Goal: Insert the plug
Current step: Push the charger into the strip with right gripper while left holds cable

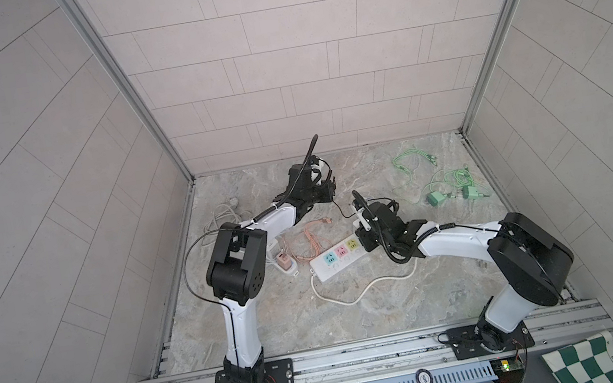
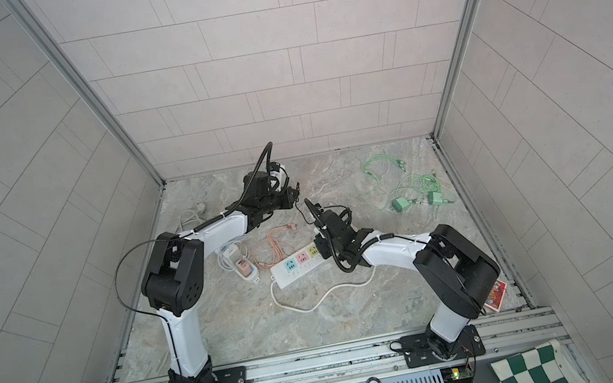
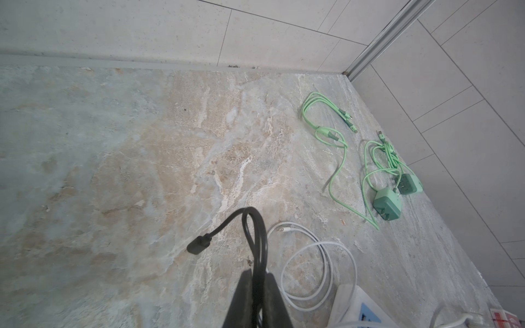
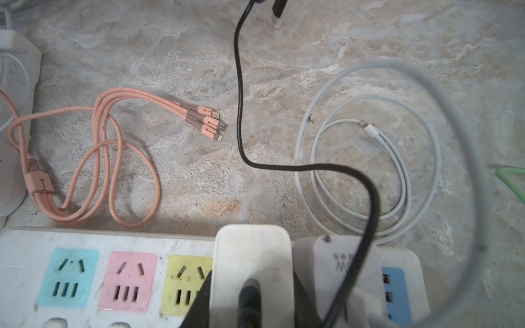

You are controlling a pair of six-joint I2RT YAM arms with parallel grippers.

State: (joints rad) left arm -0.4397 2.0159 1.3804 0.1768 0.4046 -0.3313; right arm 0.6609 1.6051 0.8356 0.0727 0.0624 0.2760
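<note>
The plug [image 4: 251, 255] is a white charger block with a black cable [image 4: 240, 113] running out of it. My right gripper [image 4: 252, 277] is shut on it, a finger on each side. It stands over the white power strip [image 4: 28, 241], right beside the yellow socket [image 4: 186, 284]. Its prongs are hidden. In both top views the right gripper [image 1: 365, 238] [image 2: 320, 244] sits at the right end of the strip [image 1: 333, 263] [image 2: 293, 271]. My left gripper [image 3: 258, 274] [image 1: 331, 186] is raised farther back, shut on a loop of the same black cable [image 3: 257, 235].
A second white adapter [image 4: 341, 264] sits on the strip beside the plug. A pink multi-head cable [image 4: 113, 127] and a white cable coil [image 4: 369, 170] lie behind the strip. Green chargers [image 1: 436, 198] [image 3: 387, 203] lie at the back right. The strip's white cord [image 1: 356, 296] trails forward.
</note>
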